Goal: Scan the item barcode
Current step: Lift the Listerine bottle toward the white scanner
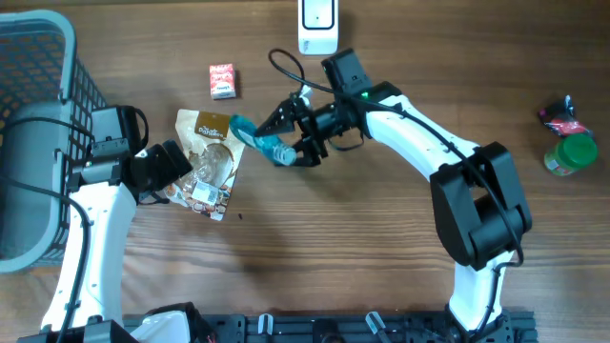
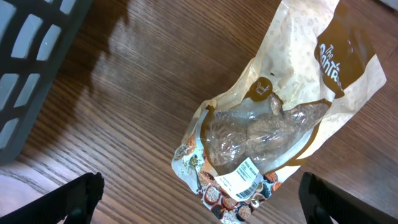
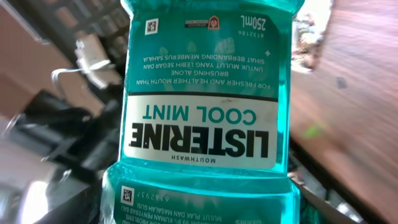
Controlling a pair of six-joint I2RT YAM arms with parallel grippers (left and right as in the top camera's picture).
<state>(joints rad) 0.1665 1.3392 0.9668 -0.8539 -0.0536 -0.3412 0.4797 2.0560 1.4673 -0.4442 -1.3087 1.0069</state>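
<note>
A teal, white-labelled Listerine Cool Mint bottle [image 3: 200, 93] is clamped in the right gripper [image 1: 292, 139]; the left gripper [image 1: 179, 170] stands spread.

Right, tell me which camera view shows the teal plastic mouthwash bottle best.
The right wrist view: the teal plastic mouthwash bottle fills the frame, its label readable though upside down. Overhead shows it small and partly hidden in the right gripper. The left wrist view does not show it.

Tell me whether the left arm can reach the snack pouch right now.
Probably yes. The left pincer is open directly over the snack pouch, nothing between them; the right pincer holds the mouthwash bottle off by the pouch's far corner.
</note>
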